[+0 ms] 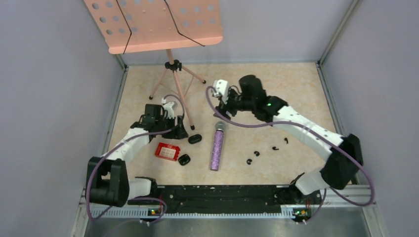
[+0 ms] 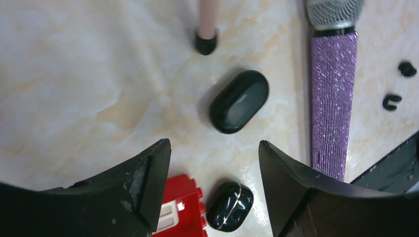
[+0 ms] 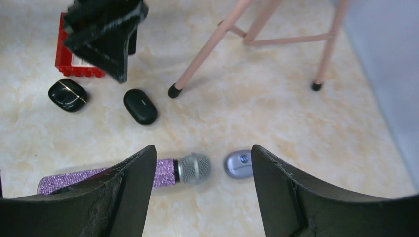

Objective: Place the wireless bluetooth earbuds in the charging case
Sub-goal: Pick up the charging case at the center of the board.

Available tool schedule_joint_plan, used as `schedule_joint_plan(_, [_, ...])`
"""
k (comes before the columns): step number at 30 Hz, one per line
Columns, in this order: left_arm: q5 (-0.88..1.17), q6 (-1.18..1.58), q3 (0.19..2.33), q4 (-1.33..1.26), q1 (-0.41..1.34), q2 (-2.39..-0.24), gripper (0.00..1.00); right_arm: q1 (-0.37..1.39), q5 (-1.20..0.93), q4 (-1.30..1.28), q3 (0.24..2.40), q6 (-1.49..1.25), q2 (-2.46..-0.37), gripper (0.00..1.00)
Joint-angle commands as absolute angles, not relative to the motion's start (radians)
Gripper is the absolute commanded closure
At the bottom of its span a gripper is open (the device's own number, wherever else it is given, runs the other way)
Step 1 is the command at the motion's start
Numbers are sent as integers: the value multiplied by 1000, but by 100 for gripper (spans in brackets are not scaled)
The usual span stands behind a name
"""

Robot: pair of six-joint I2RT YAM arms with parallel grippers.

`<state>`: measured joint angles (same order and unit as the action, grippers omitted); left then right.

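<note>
The left claw [image 2: 213, 143], spread and empty, hangs near the gold-seamed charging case [image 2: 230, 206], with the oval black case [image 2: 239, 101] just ahead, its long axis slanting toward the microphone [image 2: 332, 98]. The black earbuds [image 1: 256, 153] lie loose on the tabletop [image 1: 296, 89] across that microphone, on the right arm's side. Yet the right claw [image 3: 201, 148], also spread and empty, hovers well away by the microphone's head; the earbuds are too small to tell which way their stems point.

Four tiny black earbuds [image 1: 256, 153] lie scattered loose, well apart from two closed black charging cases [image 1: 194, 139].
</note>
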<state>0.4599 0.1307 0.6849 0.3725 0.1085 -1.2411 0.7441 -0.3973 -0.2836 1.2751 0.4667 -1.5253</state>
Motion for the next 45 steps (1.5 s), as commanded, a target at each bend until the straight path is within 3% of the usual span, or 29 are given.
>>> schedule_joint_plan(1, [519,14,751,314,216,-1325,28,705,-413,-380,1213,450,-1357,30])
schedule_joint_plan(15, [351,56,898,382,311,-1535,28,670,-313,-424,1105,190,-1202,30])
schedule_joint_plan(23, [493,40,949,504,368,-1616,28,646,-293,-432,1094,105,-1207,30])
schedule_joint_plan(29, [481,63,877,512,388,-1515,27,645,-308,-410,1103,40,-1249,30])
schedule_joint_plan(36, [691,14,814,487,437,-1411,28,645,-343,-357,1080,-43,-1332,31])
schedule_joint_plan(41, [557,132,837,525,335,-1230,29,665,-340,-321,1105,-97,-1433,40])
schedule_joint_plan(45, [242,346,878,618,261,-1028,25,749,-290,-322,1190,-108,-1536,42])
